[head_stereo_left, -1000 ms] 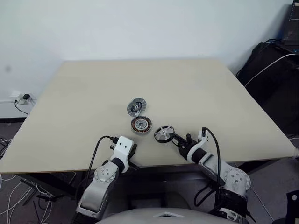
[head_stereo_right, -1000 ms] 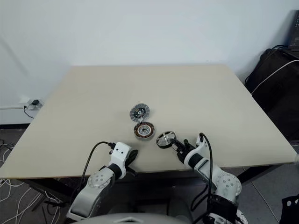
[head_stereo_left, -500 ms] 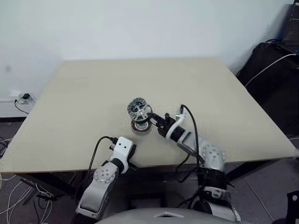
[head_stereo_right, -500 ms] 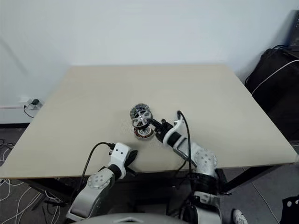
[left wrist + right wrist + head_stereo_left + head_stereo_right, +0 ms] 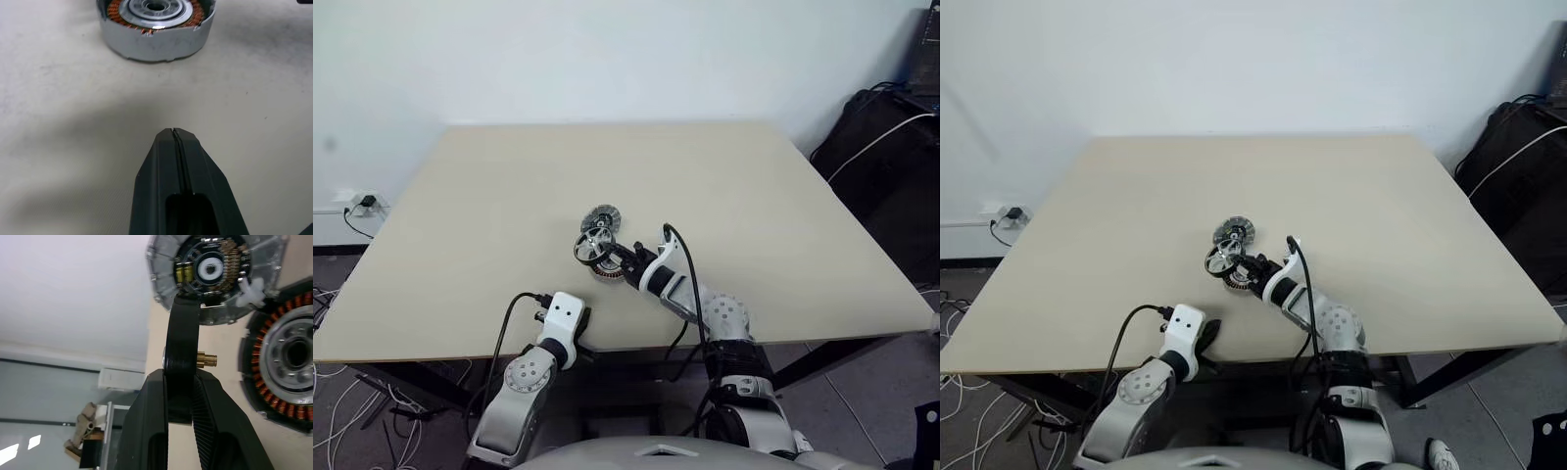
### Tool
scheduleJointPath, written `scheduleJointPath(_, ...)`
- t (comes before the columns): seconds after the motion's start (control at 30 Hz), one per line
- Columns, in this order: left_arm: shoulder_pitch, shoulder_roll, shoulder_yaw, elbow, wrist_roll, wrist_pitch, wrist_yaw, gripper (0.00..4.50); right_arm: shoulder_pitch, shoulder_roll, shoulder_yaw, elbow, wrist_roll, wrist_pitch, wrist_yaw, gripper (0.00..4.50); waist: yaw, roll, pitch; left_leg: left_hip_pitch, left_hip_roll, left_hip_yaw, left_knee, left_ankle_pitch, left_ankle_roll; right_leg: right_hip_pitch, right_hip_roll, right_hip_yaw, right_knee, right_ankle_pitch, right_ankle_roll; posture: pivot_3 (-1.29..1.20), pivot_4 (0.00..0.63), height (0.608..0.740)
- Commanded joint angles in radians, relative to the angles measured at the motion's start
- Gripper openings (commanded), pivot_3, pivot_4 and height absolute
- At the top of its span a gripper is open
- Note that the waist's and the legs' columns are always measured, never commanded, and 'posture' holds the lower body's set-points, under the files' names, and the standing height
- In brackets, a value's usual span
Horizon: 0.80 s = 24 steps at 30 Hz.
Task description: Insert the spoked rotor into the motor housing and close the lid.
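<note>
My right gripper (image 5: 611, 257) is shut on the spoked rotor (image 5: 592, 246), holding its dark rim edge-on (image 5: 182, 333) just above the table. The rotor hangs over the left side of the motor housing (image 5: 606, 270), a disc with copper windings (image 5: 288, 382) lying flat and partly hidden behind it. Just beyond lies the lid (image 5: 600, 217), ribbed face and dark centre up (image 5: 215, 269). Close to the table's front edge my left gripper (image 5: 581, 331) is shut and empty (image 5: 172, 131), pointing at the housing (image 5: 156, 24) from a short way off.
The beige table (image 5: 724, 186) is bare around the three parts. A black bag with cables (image 5: 881, 147) stands off the right side. At the left are a wall socket and, on the floor, wires (image 5: 357, 208).
My right gripper has carried the rotor from the right near the front edge, leftward and away from me, to above the housing. The left arm has stayed put.
</note>
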Motion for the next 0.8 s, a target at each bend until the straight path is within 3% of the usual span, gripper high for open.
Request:
scheduleJointPath(0.03, -0.007, -0.002, 0.001, -0.059, -0.004, -0.007, 0.002, 0.0, -0.027, 0.004, -0.012, 0.0, -0.013, -0.02, 0.028, 0.36, 0.0, 0.0, 0.0, 0.0, 0.0, 0.0, 0.0, 0.0, 0.0, 0.0, 0.0, 0.0, 0.0, 0.0, 0.0, 0.0, 0.0, 0.74)
scheduleJointPath(0.8, -0.026, -0.005, 0.002, -0.049, -0.008, -0.005, -0.003, 0.0, -0.065, -0.002, -0.069, 0.119, -0.102, -0.057, 0.061, 0.36, -0.003, 0.001, 0.0, 0.001, 0.0, 0.0, 0.0, 0.0, -0.001, 0.0, 0.0, 0.0, 0.0, 0.0, 0.0, 0.0, 0.0, 0.74)
